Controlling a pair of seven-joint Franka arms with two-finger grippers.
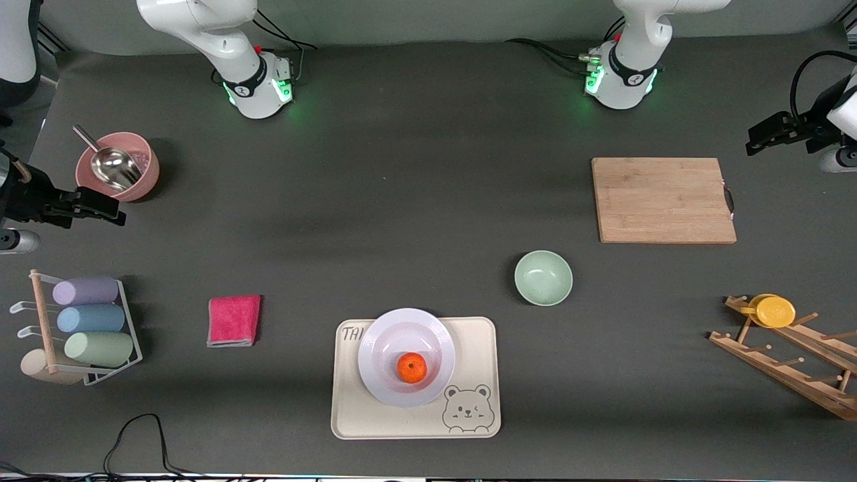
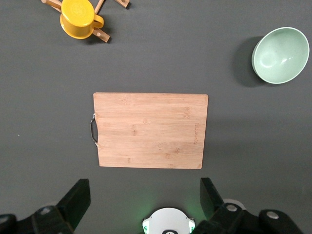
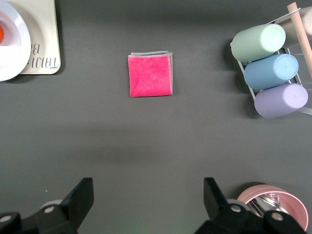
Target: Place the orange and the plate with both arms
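The orange (image 1: 412,367) lies in the shallow centre of the white plate (image 1: 376,348). The plate rests on a cream bear-printed tray (image 1: 479,341) near the front camera. The plate's edge (image 3: 12,46) and a sliver of the orange (image 3: 1,33) also show in the right wrist view. My left gripper (image 1: 758,139) hangs open and empty in the air at the left arm's end of the table, beside the cutting board (image 1: 663,199); its wrist view (image 2: 145,200) looks down on that board. My right gripper (image 1: 112,213) hangs open and empty at the right arm's end, beside the pink bowl (image 1: 137,184); it also shows in its wrist view (image 3: 148,200).
A mint-green bowl (image 1: 543,277) sits between the tray and the cutting board. A pink cloth (image 1: 234,320) lies beside the tray. A rack of pastel cups (image 1: 87,320) stands at the right arm's end. A wooden rack with a yellow cup (image 1: 773,310) stands at the left arm's end. The pink bowl holds a metal scoop (image 1: 112,166).
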